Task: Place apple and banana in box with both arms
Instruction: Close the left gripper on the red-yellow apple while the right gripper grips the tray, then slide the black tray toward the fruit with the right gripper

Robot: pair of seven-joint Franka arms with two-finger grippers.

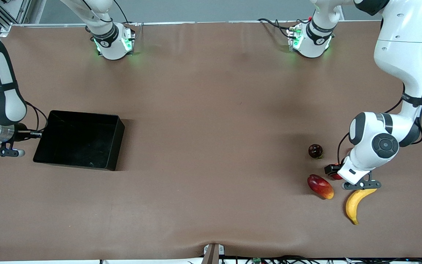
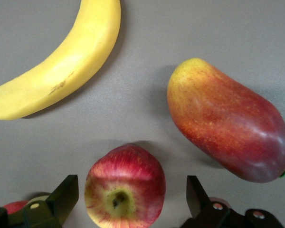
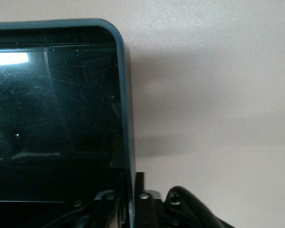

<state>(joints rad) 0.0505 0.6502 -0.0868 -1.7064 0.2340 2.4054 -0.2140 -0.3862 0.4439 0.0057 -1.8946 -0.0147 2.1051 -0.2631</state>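
Yellow against the brown table (image 1: 211, 110), the banana (image 1: 355, 202) lay nearest the front camera at the left arm's end, its curve running toward the left arm's wrist. Just beside it, a little farther from the camera, rested a red-orange mango (image 1: 320, 186). Between the two, the left gripper (image 2: 128, 199) hung low over the apple (image 2: 125, 187), its fingers (image 2: 66, 194) spread wide on either side of the fruit without touching it; the stem dimple faced up. The left arm came down from its base in a deep bend, forearm dropping to an elbow joint and the wrist tipped toward the table. A dark red round fruit (image 1: 315, 151) sat farther from the camera than the mango, well apart from the banana. At the right arm's end of the table stood the black box (image 1: 79, 139), nothing inside it. The right gripper (image 3: 128, 199) was clamped on the box's wall at the end toward the right arm, one finger inside and one outside, with that arm folded low beside the table edge.
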